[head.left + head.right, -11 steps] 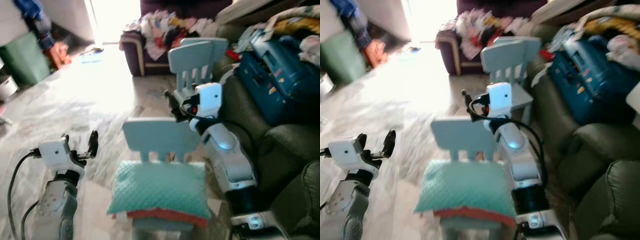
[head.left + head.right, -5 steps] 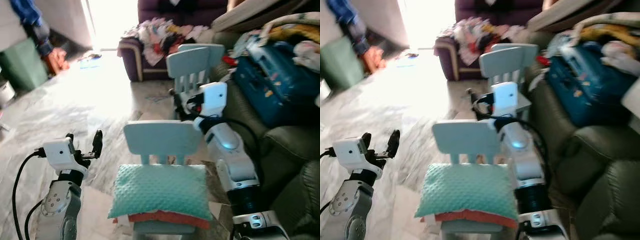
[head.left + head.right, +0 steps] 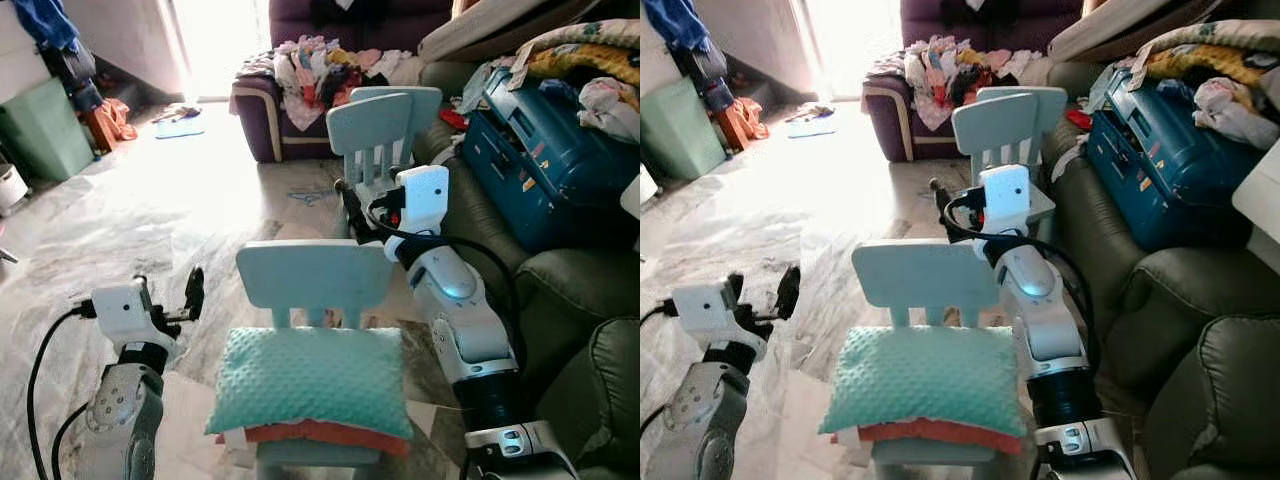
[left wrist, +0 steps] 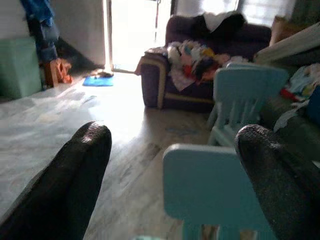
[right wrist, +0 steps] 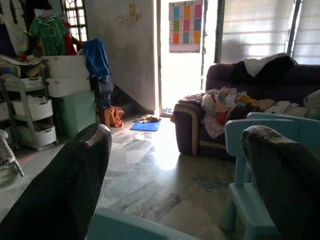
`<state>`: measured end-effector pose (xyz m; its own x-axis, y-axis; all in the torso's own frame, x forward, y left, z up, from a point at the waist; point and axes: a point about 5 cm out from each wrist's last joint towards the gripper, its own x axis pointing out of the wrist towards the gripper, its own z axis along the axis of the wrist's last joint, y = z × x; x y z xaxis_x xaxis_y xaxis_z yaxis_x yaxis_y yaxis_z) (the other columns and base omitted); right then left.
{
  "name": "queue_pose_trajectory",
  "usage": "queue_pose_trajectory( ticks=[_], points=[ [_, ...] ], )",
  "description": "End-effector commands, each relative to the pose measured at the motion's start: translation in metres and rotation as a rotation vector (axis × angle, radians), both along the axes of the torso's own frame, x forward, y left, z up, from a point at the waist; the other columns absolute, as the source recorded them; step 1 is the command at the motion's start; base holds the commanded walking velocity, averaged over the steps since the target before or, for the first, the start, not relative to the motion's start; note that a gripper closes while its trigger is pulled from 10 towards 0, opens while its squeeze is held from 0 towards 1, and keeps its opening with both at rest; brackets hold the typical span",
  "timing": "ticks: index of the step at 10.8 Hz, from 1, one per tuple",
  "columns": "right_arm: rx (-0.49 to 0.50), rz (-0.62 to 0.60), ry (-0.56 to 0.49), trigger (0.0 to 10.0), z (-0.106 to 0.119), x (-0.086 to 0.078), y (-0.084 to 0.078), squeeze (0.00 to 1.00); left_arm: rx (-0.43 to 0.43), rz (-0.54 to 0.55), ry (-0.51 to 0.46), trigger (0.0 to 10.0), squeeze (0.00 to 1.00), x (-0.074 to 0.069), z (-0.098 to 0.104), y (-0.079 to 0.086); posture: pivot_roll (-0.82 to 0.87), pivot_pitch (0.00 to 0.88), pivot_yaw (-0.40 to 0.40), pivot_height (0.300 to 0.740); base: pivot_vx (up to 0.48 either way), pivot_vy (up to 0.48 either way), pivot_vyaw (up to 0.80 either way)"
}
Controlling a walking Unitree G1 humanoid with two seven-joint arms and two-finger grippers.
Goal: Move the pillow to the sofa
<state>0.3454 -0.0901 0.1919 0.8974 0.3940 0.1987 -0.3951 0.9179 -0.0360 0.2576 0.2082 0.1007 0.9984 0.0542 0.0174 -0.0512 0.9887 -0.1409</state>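
Nearer now, pillow (image 3: 312, 380) on chair (image 3: 316, 280) between both spread-fingered grippers, left (image 3: 167, 291), right (image 3: 345, 200); sofa (image 3: 560, 290) rightward.

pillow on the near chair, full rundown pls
The pillow is teal, roughly rectangular, with a dotted, nubby fabric. It lies flat on the seat of the near pale blue chair, its far edge against the backrest slats. It rests on a red-orange layer that peeks out along its front edge. The left gripper and right gripper are both open and clear of it.
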Motion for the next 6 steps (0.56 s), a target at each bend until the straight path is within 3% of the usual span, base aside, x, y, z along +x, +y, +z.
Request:
queue_pose_trajectory(
  ticks=[1, 3, 6],
  points=[
    [0.0, 0.049, 0.089, 10.0, -0.014, -0.001, 0.006, 0.0, 0.009, 0.03, 0.019, 10.0, 0.0, -0.001, -0.006, 0.008, -0.17, 0.0, 0.059, 0.74, 0.0, 0.0, 0.0],
    [0.004, 0.054, 0.158, 10.0, -0.032, -0.005, 0.001, 0.0, 0.011, 0.038, 0.09, 10.0, 0.0, -0.012, -0.025, 0.01, -0.17, 0.0, 0.054, 0.74, 0.0, 0.0, 0.0],
    [-0.028, 0.057, 0.225, 10.0, -0.05, -0.018, -0.013, 0.0, 0.003, 0.044, 0.165, 10.0, 0.0, -0.042, -0.043, 0.009, -0.16, 0.0, 0.051, 0.74, 0.0, 0.0, 0.0]
  ],
)
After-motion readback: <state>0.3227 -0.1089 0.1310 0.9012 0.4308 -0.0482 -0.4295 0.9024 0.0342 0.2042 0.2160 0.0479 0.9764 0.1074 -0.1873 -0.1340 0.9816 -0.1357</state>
